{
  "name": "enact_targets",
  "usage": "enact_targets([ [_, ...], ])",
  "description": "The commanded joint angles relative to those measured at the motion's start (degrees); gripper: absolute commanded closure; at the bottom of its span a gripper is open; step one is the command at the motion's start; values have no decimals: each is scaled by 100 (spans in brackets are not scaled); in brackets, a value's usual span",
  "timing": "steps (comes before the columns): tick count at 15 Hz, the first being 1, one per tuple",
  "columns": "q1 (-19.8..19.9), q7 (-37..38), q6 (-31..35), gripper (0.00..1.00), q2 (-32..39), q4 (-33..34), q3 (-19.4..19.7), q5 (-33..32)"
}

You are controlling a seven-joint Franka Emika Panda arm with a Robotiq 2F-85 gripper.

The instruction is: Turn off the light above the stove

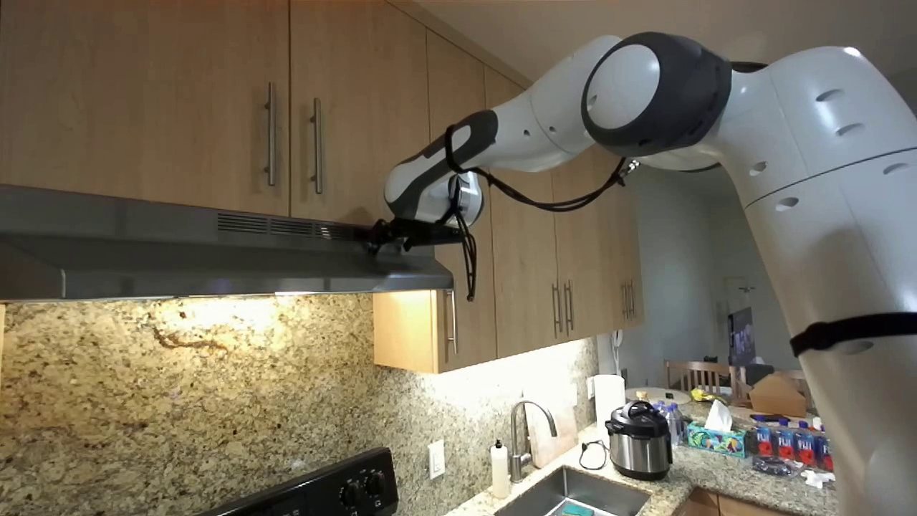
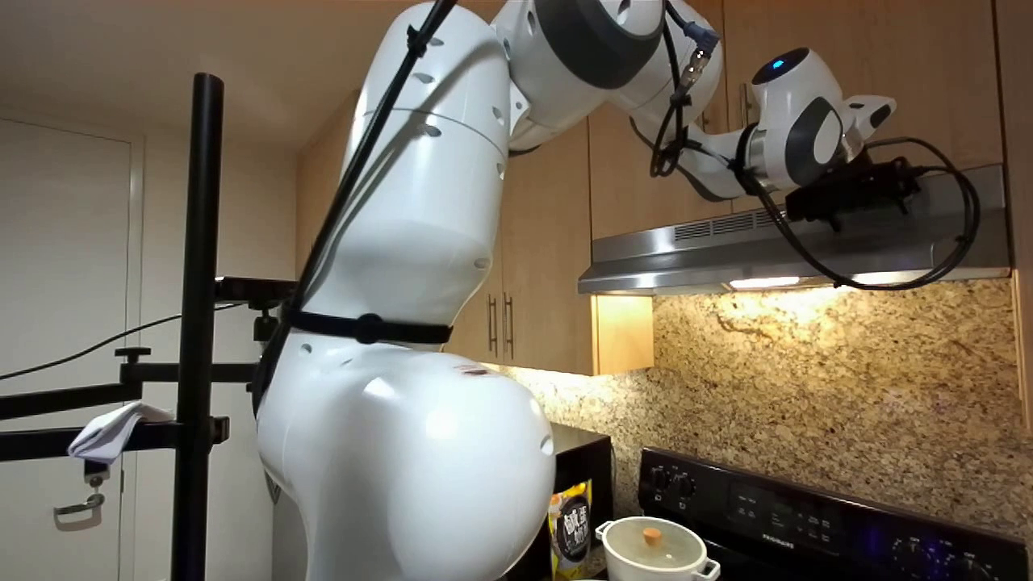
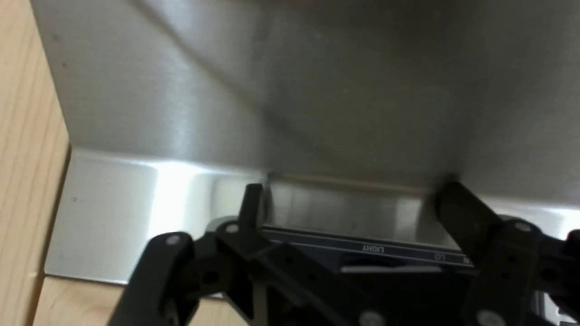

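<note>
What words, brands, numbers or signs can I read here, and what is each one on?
"LIGHT", upside down: long black control strip on the grey metal range hood.
"LO", upside down: same strip; the next label is partly covered by the black hand.
"FRIGIDAIRE", tiny: long black stove panel.
"FIJI": blue-capped plastic water bottles.
Too small or blurred: remaining markings on the stove panel, lettering on the upright yellow-and-black bag.

hood (image 1: 208, 261): brushed metal, satin sheen | cabinet doors (image 1: 358, 93) above hood: smooth, low-sheen wood | backsplash (image 1: 236, 387) below hood: granite-like stone | arm (image 2: 411, 274) beside hood: smooth, glossy shell | gripper (image 3: 351, 188) at hood: matt surfaces
</note>
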State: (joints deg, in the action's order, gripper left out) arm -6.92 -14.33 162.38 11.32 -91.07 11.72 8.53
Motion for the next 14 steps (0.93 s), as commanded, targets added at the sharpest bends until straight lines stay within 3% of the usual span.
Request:
enact_targets([
  [1,358,561,240,0,162,189,-410,-520],
  [2,387,697,258,0,156,174,-442,-664],
  [3,74,816,304,0,142,127,-111,-718],
  [9,-174,1472,306,0,1,-57,69,-1149],
  [12,-187,1390,250,0,-15,-58,26,-1039],
  [13,183,1247,251,0,-39,-58,-415,-1047],
  [14,263,1276,36,0,42,51,-385,-1088],
])
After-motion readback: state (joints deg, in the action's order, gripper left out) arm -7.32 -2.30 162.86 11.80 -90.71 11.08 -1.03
